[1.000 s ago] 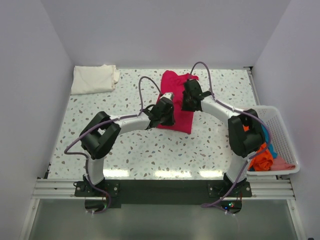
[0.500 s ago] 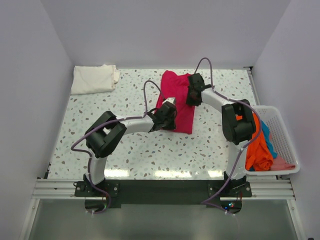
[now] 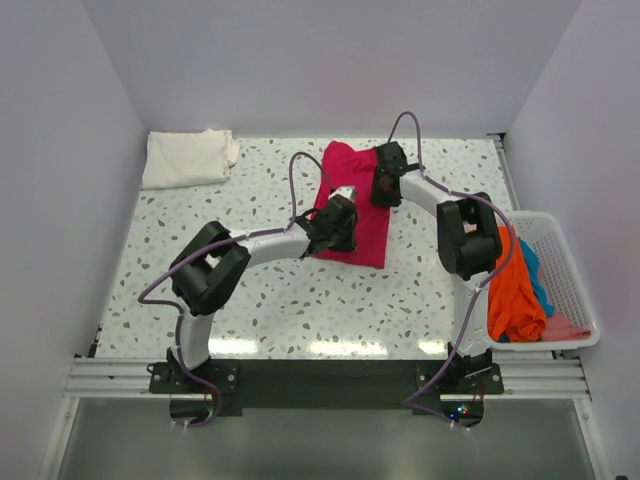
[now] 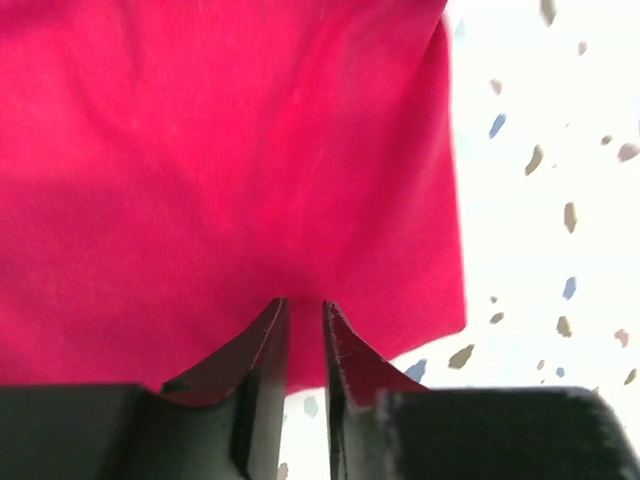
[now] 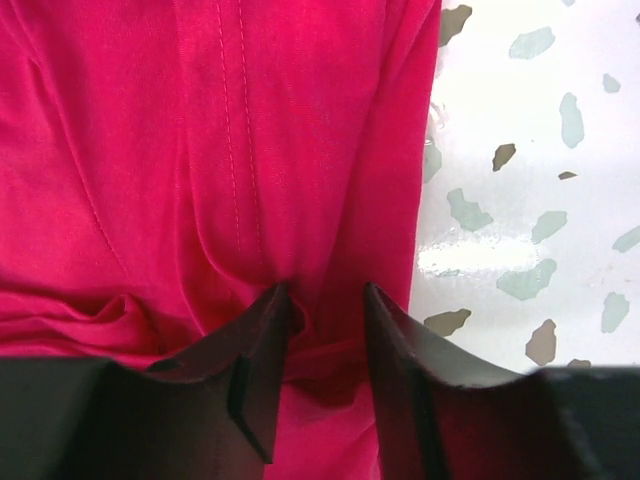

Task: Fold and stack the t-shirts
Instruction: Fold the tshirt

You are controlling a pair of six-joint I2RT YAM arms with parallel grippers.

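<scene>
As the red t-shirt lay near the table's far edge, the right gripper was opening over its fold. The left gripper was part open.

Magenta-red t-shirt in soft matt cloth, cream-white t-shirt in matt cloth, table glossy and speckled, basket of white plastic mesh

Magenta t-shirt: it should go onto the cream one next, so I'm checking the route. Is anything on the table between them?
Nothing visible does. Between the magenta t-shirt and the folded cream t-shirt at the far left corner there is only bare speckled table.
</scene>
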